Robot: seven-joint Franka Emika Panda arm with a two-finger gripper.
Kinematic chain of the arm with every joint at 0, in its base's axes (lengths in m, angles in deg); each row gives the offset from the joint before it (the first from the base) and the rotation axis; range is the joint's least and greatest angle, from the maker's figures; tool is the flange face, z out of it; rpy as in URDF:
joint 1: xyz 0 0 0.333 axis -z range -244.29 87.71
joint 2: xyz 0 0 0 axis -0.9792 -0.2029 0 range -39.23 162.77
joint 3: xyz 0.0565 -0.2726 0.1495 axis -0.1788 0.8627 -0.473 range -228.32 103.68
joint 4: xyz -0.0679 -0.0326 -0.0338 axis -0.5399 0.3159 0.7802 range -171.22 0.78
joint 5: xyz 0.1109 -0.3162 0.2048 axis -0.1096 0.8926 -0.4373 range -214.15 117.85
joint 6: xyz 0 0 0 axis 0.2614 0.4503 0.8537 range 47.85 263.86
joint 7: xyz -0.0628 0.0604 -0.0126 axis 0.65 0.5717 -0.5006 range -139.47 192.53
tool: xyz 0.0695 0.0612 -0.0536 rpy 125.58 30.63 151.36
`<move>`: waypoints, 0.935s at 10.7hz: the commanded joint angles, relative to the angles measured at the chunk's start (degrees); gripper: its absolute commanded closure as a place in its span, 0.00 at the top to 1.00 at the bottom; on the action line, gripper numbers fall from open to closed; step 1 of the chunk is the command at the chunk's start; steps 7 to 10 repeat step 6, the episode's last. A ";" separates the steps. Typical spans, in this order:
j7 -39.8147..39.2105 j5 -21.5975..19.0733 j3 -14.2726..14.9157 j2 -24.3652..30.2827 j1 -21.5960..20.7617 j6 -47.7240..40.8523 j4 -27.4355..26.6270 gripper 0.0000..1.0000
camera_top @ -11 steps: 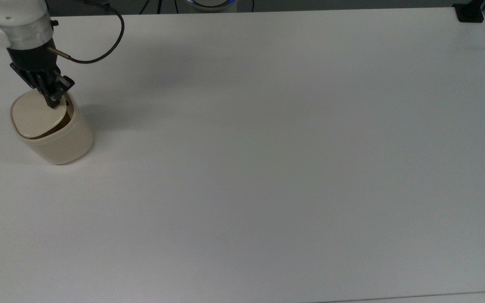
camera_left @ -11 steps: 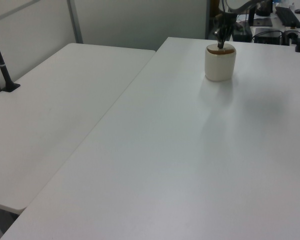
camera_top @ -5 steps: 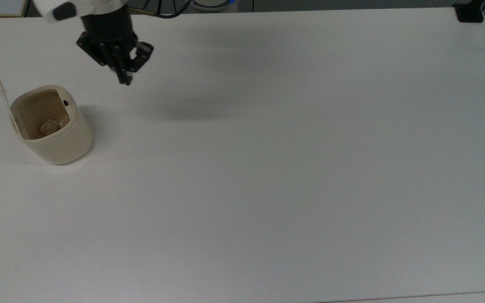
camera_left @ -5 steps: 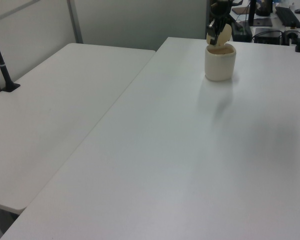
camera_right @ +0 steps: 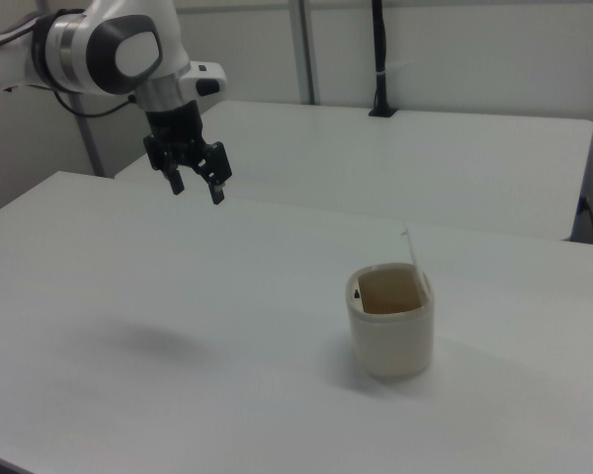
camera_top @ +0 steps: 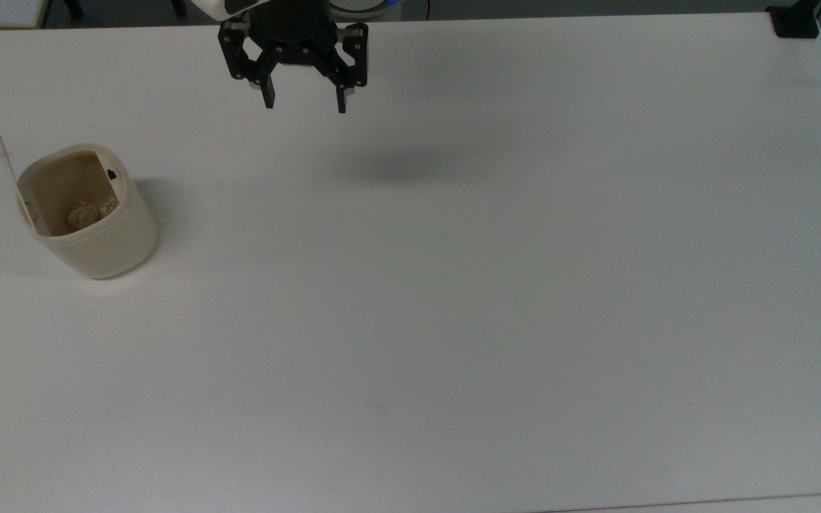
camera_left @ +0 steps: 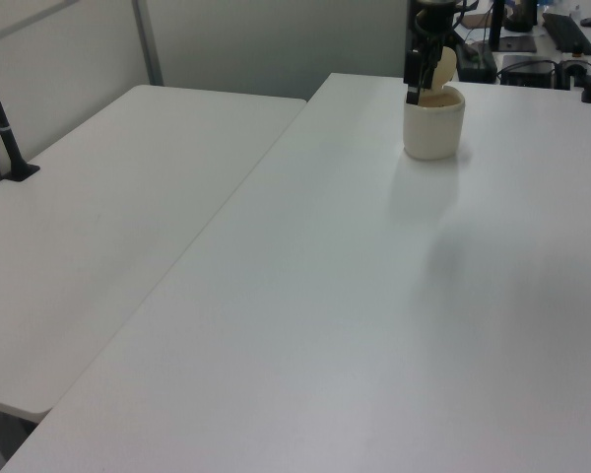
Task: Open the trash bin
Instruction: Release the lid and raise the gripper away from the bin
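The cream-beige trash bin stands near the top view's left edge with its lid swung up and standing upright on the far-left side. Crumpled paper lies inside, and a small black button sits on the inner rim. My gripper hangs open and empty in the air, well to the top view's right of the bin and near the table's back edge. The right view has the bin with its lid raised, and the gripper high to the right view's left.
The white table stretches wide to the top view's right. A black clamp sits at its back right corner. A second white table adjoins it in the left view, with a black pole mounted on it.
The gripper left the lid, rose and travelled to the top view's right, going from shut to open. The lid swung from nearly closed to fully upright.
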 commanded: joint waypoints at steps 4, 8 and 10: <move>0.47 1.06 0.13 1.76 -0.64 -5.93 -1.32 1.00; 0.47 1.06 0.40 1.85 -0.55 -5.84 -1.14 1.00; 0.47 1.06 0.40 1.85 -0.55 -5.84 -1.14 1.00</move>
